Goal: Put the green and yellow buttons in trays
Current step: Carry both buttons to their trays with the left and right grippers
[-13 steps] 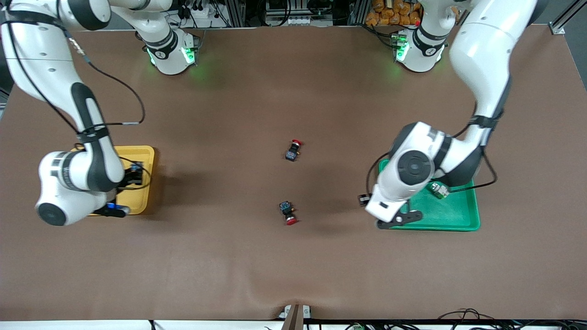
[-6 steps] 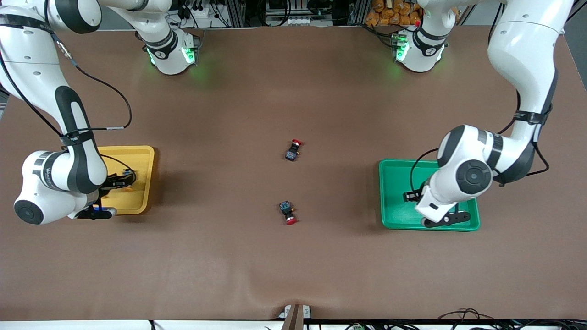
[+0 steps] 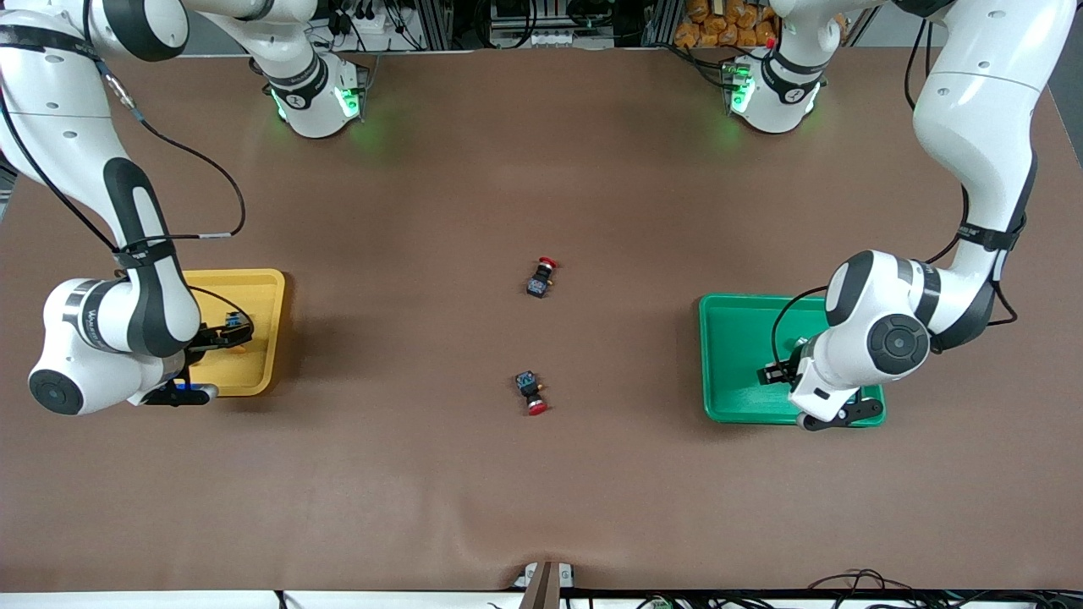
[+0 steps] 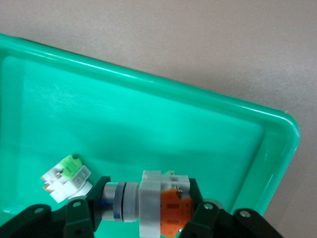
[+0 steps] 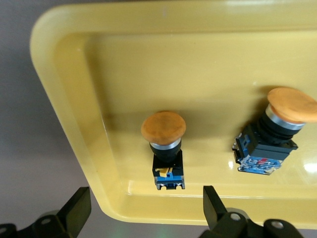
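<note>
My left gripper (image 4: 146, 206) is shut on a white-bodied button with an orange mark (image 4: 158, 203) and hangs low over the green tray (image 4: 148, 124). A white button with a green mark (image 4: 67, 176) lies in that tray beside the held one. In the front view the left gripper (image 3: 774, 372) is over the middle of the tray. My right gripper (image 5: 144, 208) is open over the rim of the yellow tray (image 5: 69, 99). Two black-bodied buttons with orange-yellow caps (image 5: 163, 148) (image 5: 277, 134) lie in that tray, free of the fingers.
Two black switches with red caps lie mid-table between the trays, one farther from the front camera (image 3: 541, 277) and one nearer (image 3: 531, 393). The yellow tray (image 3: 262, 288) sits at the right arm's end of the brown mat.
The right gripper has opened, leaving a yellow-capped button in the yellow tray. The left arm has carried its white button across the green tray toward its own end of the table.
</note>
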`<state>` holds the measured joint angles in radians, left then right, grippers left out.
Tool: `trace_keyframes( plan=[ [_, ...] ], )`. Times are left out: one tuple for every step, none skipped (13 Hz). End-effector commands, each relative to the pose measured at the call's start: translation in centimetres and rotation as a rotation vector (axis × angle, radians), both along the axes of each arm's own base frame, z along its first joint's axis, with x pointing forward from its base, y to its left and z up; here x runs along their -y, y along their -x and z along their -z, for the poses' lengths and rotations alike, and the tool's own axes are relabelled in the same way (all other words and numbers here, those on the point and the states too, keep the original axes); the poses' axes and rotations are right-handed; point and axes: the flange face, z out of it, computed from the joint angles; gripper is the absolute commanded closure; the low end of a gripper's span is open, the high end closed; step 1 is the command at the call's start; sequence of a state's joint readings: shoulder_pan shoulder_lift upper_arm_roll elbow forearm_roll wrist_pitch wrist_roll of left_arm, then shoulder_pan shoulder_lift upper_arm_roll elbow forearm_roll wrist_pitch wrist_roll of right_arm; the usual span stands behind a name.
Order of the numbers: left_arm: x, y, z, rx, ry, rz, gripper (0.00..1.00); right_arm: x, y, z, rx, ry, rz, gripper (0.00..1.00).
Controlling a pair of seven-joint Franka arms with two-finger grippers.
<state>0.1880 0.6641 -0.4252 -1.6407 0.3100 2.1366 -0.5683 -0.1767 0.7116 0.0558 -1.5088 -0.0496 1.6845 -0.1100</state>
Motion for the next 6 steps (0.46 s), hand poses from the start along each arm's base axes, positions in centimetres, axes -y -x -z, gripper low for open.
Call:
trace_keyframes(
  plan=[
    [-0.1, -0.4, -0.9, 0.027, -0.004, 0.012, 0.0, -0.9, -0.6, -2.5, 0.001, 0.001, -0.018, 0.0],
    [-0.2, -0.5, -1.6, 0.036, -0.004, 0.01, 0.0, -1.1, -0.5, -3.1, -0.014, -0.013, -0.011, 0.0],
    [-0.1, -0.6, -2.9, 0.055, -0.009, 0.008, 0.0, -1.2, -0.4, -4.1, -0.013, -0.042, 0.012, 0.0],
    [-0.2, -0.6, -3.9, 0.063, -0.012, 0.006, 0.0, -1.1, -0.2, -4.4, -0.018, -0.054, 0.022, 0.0],
    [-0.2, -0.6, -4.9, 0.072, -0.016, 0.005, 0.0, -1.2, -0.1, -5.5, -0.02, -0.052, 0.021, 0.0],
    [-0.2, -0.4, -6.0, 0.074, -0.026, 0.006, 0.0, -1.3, 0.1, -7.3, -0.014, -0.043, 0.035, 0.0]
  ],
)
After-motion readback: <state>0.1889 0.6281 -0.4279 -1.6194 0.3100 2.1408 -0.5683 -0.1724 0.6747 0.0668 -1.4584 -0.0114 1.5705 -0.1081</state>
